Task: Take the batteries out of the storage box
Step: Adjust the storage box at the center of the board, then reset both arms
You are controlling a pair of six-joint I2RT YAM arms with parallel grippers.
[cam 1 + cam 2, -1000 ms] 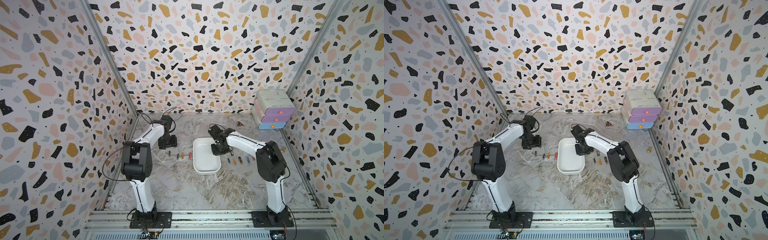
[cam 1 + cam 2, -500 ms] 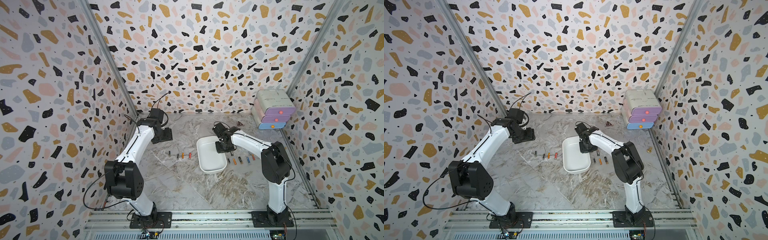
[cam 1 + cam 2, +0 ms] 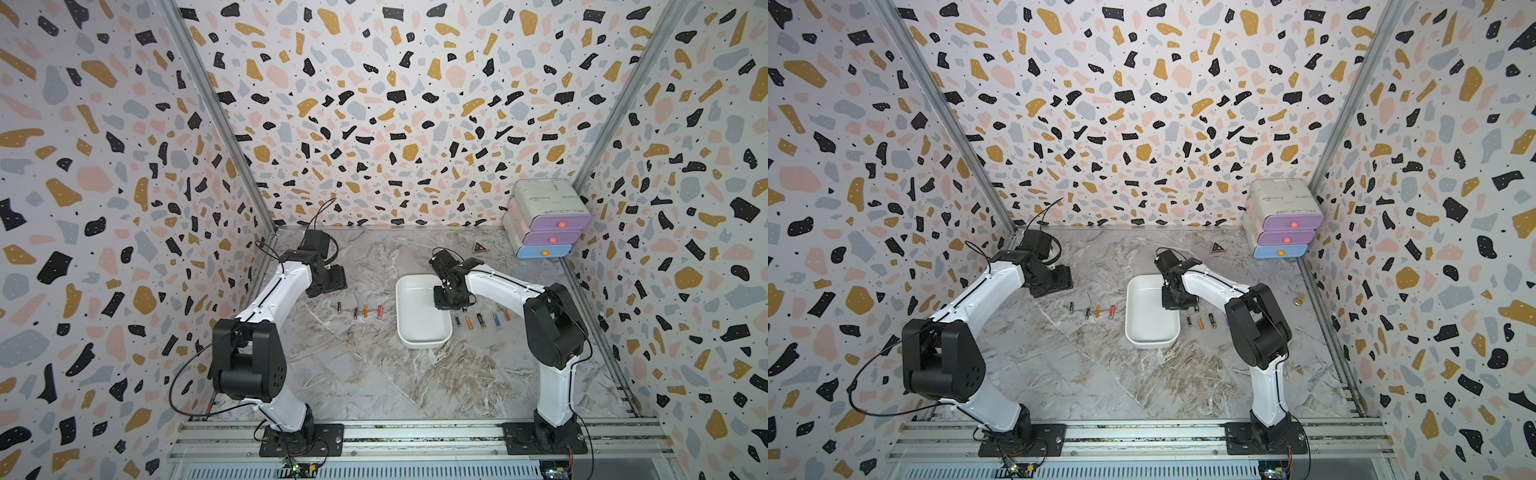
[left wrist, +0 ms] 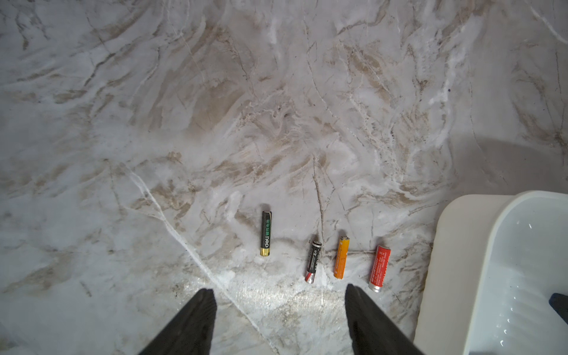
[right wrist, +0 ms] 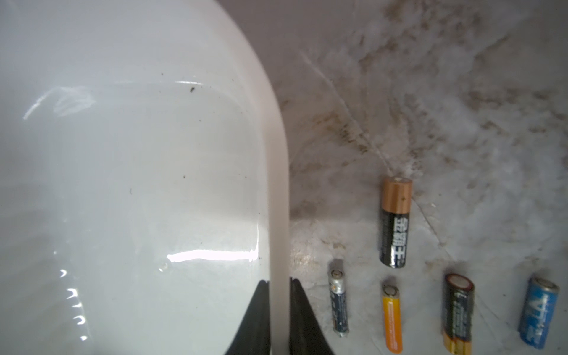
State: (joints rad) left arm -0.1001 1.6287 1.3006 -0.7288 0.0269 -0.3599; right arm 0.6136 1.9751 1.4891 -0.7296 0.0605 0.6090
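Storage box (image 3: 417, 322) had slid toward the right arm over the last second. It skewed midway, then sat square again. Its right edge ended just beside the closest of six batteries (image 5: 396, 221) lying on that side. Right gripper (image 5: 279, 281) straddled the box's side wall, fingers pinched onto it, no gap visible. Box interior looked empty in the right wrist view. Judgement: unloading was done and the robot was only shifting the box.

Four more batteries lay in a row on the table (image 3: 374, 382) on the box's other side. Left gripper (image 4: 278, 289) hovered beyond that row, fingers spread, holding nothing. That arm's elbow had swung back toward the rail.

Further off sat the brass knob (image 3: 1298, 300) by the right wall, the triangular marker (image 3: 480, 247) and the drawer unit (image 3: 544, 220) at the back. Only obstruction: the right-hand batteries, in the box's sliding path.
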